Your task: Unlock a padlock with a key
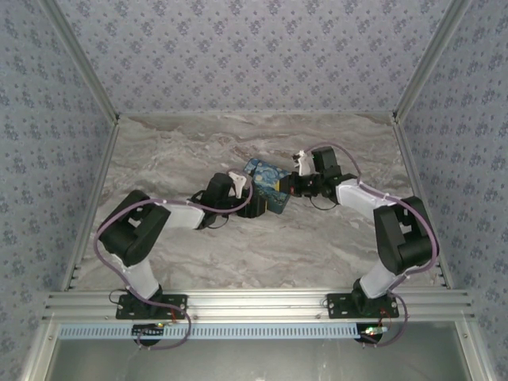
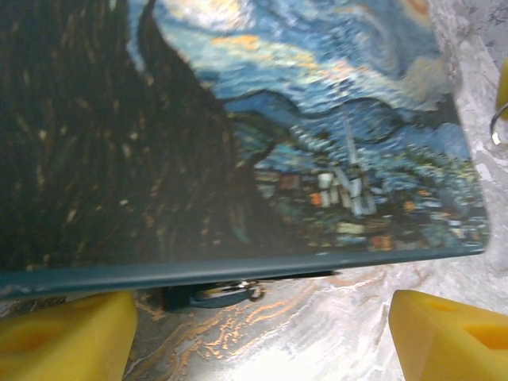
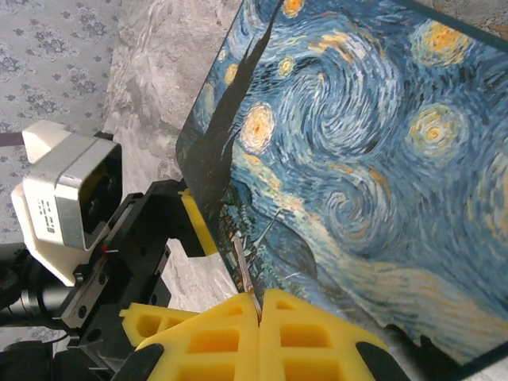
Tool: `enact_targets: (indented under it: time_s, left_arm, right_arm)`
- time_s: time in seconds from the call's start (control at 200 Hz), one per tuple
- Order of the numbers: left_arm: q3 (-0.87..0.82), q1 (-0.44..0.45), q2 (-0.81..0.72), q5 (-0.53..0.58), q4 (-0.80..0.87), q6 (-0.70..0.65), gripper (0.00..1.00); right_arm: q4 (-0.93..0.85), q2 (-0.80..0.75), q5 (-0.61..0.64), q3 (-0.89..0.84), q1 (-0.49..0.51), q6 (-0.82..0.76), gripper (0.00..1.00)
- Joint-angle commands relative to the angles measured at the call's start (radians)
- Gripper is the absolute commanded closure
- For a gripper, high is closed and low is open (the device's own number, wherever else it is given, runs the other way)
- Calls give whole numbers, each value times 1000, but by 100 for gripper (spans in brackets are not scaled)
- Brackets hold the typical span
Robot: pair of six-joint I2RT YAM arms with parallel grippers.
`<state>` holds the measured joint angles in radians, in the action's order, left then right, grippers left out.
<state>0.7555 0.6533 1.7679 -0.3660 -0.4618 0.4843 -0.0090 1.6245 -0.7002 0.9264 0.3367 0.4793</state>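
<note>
From the clamped right claw (image 3: 259, 300), the key (image 3: 242, 266) juts straight toward the box (image 3: 357, 159); left claw (image 2: 258, 333) gapes.

You're close up on the painted box (image 2: 317, 119), its night-sky lid towards you. Tucked just under the box's near edge is the padlock (image 2: 208, 295), a dark blue body with a silvery part, on the marble table (image 2: 317, 317). Below the box, the left gripper (image 2: 262, 341) is spread wide, its yellow fingers (image 2: 67, 333) either side of the lock, not touching it. A thin metal ring (image 2: 496, 127) shows right of the box.
</note>
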Motion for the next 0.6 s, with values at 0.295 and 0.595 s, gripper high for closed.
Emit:
enact_targets:
  time_s: [0.295,0.595]
  left_arm:
    - [2,52,86,51,-88,11,22]
    - [20,73,118,50,-105,17,33]
  right_arm:
    - [-23,45,41,28,12,-15,100]
    - [-20,47,50,23,22,-16,100]
